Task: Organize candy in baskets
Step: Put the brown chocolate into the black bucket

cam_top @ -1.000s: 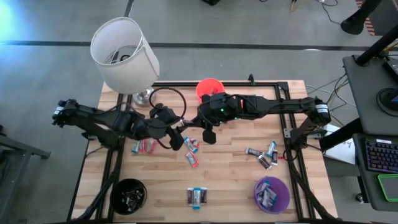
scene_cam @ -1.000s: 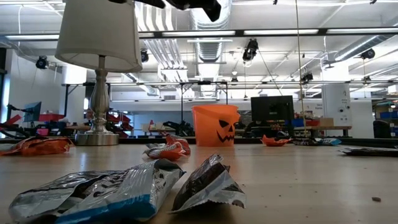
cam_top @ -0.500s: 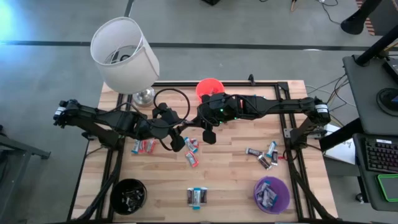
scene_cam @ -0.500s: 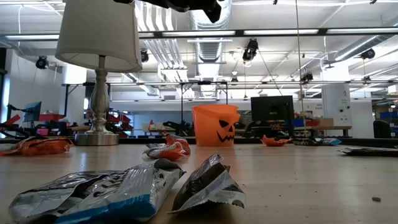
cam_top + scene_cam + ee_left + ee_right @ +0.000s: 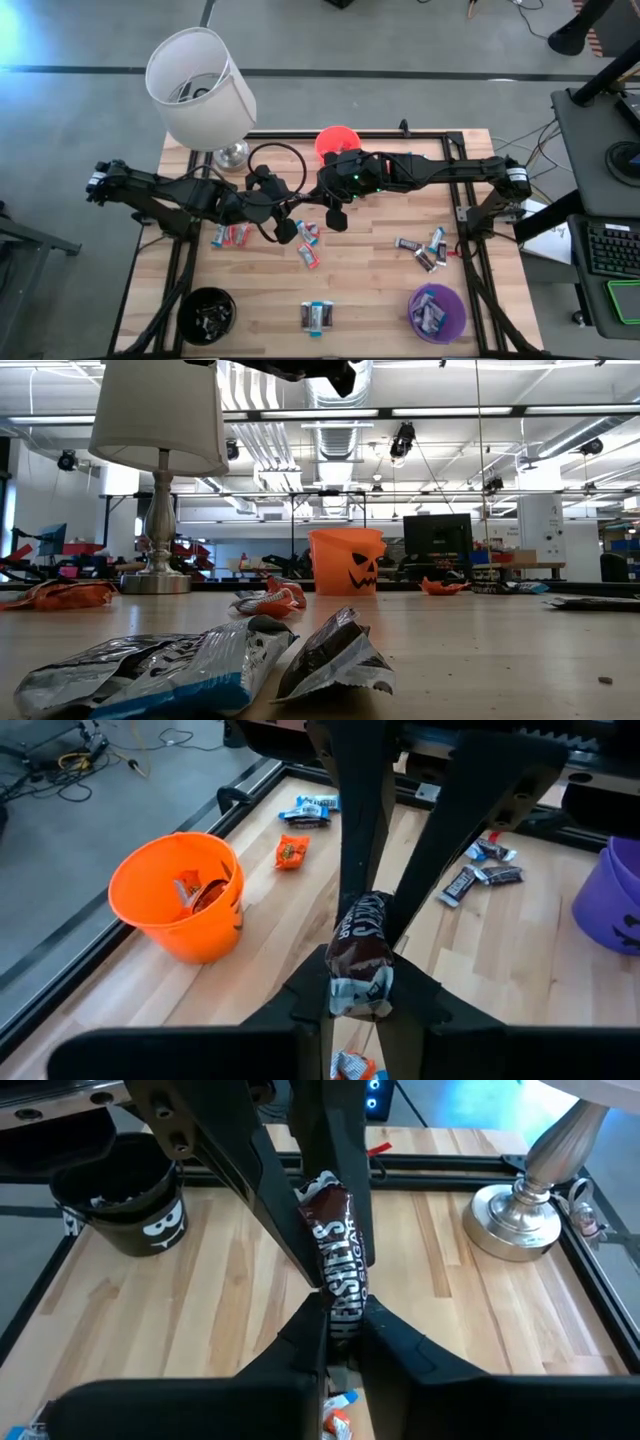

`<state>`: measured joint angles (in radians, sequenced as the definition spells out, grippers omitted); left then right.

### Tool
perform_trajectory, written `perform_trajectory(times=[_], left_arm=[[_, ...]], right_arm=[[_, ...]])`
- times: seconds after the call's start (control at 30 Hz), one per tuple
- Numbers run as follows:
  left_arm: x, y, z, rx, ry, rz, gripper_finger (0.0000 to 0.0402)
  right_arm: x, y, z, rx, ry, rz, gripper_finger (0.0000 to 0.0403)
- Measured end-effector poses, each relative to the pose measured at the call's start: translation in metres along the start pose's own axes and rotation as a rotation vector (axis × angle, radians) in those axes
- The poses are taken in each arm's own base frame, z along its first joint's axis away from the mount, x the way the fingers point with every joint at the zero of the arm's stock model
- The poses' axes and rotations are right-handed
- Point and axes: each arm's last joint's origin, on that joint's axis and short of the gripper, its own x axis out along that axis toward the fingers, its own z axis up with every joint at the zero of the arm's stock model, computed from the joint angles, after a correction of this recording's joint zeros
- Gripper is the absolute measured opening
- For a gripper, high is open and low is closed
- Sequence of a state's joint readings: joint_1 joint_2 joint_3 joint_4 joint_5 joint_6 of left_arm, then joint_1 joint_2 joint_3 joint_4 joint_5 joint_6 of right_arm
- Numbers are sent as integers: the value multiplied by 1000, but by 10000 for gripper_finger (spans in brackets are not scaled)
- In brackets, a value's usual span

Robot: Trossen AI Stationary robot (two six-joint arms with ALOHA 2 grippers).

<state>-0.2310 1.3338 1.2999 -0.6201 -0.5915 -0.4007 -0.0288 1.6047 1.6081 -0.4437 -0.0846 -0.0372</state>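
Note:
A dark brown candy bar [image 5: 335,1245] hangs above the table's middle between my two grippers. My left gripper [image 5: 291,224] reaches in from the left and is shut on one end. My right gripper [image 5: 330,212] reaches in from the right and is shut on the other end. The orange basket [image 5: 337,142] stands at the far edge and holds a few candies [image 5: 195,892]. The black basket [image 5: 207,313] is near left and the purple basket [image 5: 437,312] near right, both with candy inside. Loose candies lie below the grippers [image 5: 308,245]. My left gripper pinches the bar's end with the crimped wrapper [image 5: 360,988] between its two fingers, coming from the table's left. The bar sticks out ahead along the fingers, clear of the table. My right gripper pinches the bar's opposite end [image 5: 346,1308] between its two fingers, coming from the table's right. The bar runs on ahead along the fingers, off the wood.
A white lamp [image 5: 200,90] stands at the far left corner, its metal base [image 5: 520,1210] on the table, with a black cable loop [image 5: 270,165] beside it. Candies also lie at the left [image 5: 230,235], the near middle [image 5: 317,316] and the right [image 5: 425,250].

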Motion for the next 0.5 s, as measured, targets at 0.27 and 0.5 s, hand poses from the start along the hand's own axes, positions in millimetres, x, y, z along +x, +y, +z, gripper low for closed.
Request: perform_trajectory(times=[0.27, 0.5], left_arm=[[0, 1, -3, 18, 23, 11, 33], [0, 1, -5, 27, 49, -9, 33]], right_arm=[[0, 0, 1, 3, -6, 6, 127], [-9, 1, -1, 3, 27, 6, 162]])
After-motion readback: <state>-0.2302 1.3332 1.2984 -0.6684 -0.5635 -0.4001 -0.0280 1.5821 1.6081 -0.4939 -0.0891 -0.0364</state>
